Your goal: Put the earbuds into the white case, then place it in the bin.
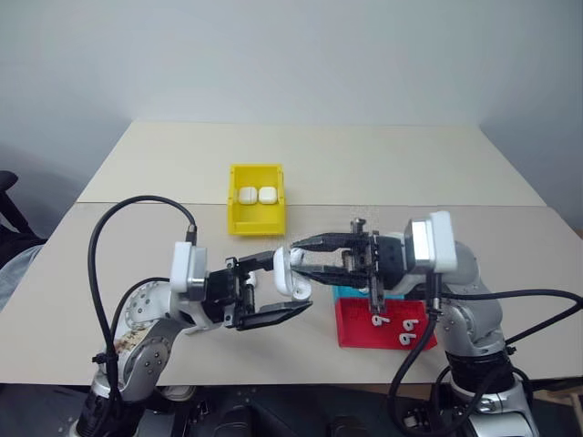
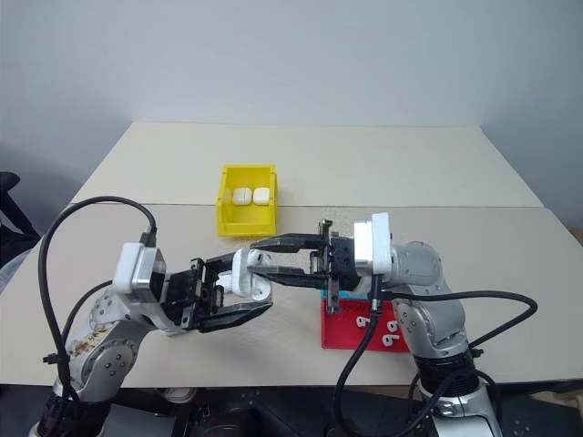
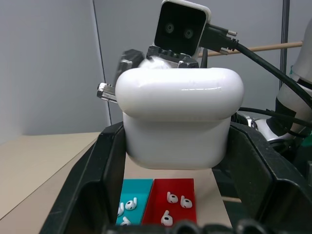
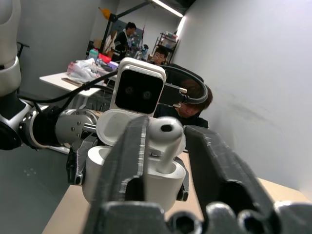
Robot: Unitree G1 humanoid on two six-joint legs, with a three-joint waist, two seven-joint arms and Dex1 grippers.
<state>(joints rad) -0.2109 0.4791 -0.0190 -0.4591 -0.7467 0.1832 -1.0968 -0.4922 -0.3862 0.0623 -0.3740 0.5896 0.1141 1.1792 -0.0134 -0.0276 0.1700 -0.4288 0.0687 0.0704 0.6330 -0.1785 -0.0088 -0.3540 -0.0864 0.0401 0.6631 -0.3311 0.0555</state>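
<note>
L pincer clamps the open case mid-air. R pincer, part open, seats an earbud in it. Bin at 12 o'clock holds two cases. Left: seat one more bud, shut lid, bin it.

Glossy white plastic case, matt blk jaws, smooth yellow plastic bin.
</note>
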